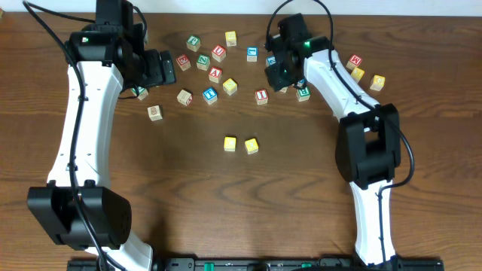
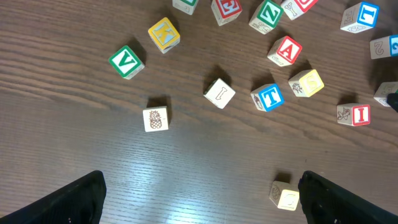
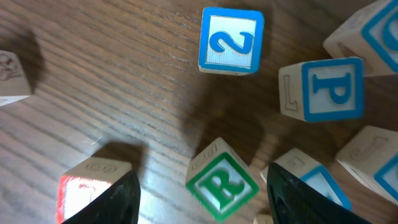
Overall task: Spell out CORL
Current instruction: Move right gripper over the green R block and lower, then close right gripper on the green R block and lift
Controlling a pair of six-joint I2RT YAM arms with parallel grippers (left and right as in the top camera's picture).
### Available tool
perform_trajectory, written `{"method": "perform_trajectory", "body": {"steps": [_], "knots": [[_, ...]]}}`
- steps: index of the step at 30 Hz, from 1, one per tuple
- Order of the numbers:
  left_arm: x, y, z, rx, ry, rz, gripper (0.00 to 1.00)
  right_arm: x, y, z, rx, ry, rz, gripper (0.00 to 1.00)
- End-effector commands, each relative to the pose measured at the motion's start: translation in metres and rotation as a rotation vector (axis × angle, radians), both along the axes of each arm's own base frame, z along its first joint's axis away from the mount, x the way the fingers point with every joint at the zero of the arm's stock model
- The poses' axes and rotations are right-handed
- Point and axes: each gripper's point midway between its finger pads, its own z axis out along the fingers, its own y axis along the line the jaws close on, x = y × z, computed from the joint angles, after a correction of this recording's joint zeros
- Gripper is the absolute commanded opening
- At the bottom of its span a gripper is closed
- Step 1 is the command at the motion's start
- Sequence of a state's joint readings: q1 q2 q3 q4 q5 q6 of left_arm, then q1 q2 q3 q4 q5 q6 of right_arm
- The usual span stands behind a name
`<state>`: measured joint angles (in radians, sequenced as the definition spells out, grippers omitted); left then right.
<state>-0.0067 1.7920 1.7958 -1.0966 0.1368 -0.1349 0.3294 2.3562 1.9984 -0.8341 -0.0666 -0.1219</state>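
Item: my right pincer (image 3: 202, 190), spread, astride green R block (image 3: 222, 185) w/o touching; risk: R sits skewed, red block (image 3: 87, 186) at 9 o'clock & blue block (image 3: 301, 167) at 3 crowd my fingers (image 3: 118, 199), so closing may twist or snag.

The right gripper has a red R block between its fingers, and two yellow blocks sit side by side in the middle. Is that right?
No. The R block between the fingers of the right gripper is green, not red; the right wrist view shows it. The two yellow blocks do sit side by side in the middle.
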Motion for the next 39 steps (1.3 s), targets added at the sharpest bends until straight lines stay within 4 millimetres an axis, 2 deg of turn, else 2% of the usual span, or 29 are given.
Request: {"method": "perform_trajectory", "body": {"steps": [1, 6, 12, 16, 22, 28, 30, 35, 39], "knots": [[0.0, 0.0, -0.003, -0.012, 0.011, 0.009, 0.98, 0.0, 0.001, -0.011, -0.021, 0.003, 0.031, 0.6], [-0.001, 0.0, -0.003, -0.012, 0.014, 0.009, 0.98, 0.001, 0.001, -0.015, -0.022, 0.001, 0.032, 0.59], [-0.001, 0.0, -0.003, -0.012, 0.014, 0.009, 0.98, 0.0, -0.001, -0.033, -0.031, 0.029, 0.029, 0.56], [-0.001, 0.0, -0.003, -0.012, 0.014, 0.009, 0.98, -0.005, -0.004, -0.037, -0.039, 0.054, 0.027, 0.46], [-0.001, 0.0, -0.003, -0.012, 0.014, 0.009, 0.98, -0.007, -0.006, -0.038, -0.042, 0.065, 0.025, 0.39], [-0.001, 0.0, -0.003, -0.012, 0.014, 0.009, 0.98, -0.011, -0.007, -0.037, -0.032, 0.092, -0.027, 0.25], [-0.001, 0.0, -0.003, -0.012, 0.014, 0.009, 0.98, -0.012, -0.007, -0.033, -0.018, 0.097, -0.068, 0.21], [-0.001, 0.0, -0.003, -0.012, 0.014, 0.009, 0.98, -0.01, -0.006, -0.013, 0.015, 0.078, -0.131, 0.22], [-0.001, 0.0, -0.003, -0.012, 0.014, 0.009, 0.98, -0.013, -0.005, 0.027, 0.039, 0.034, -0.133, 0.23]]}}
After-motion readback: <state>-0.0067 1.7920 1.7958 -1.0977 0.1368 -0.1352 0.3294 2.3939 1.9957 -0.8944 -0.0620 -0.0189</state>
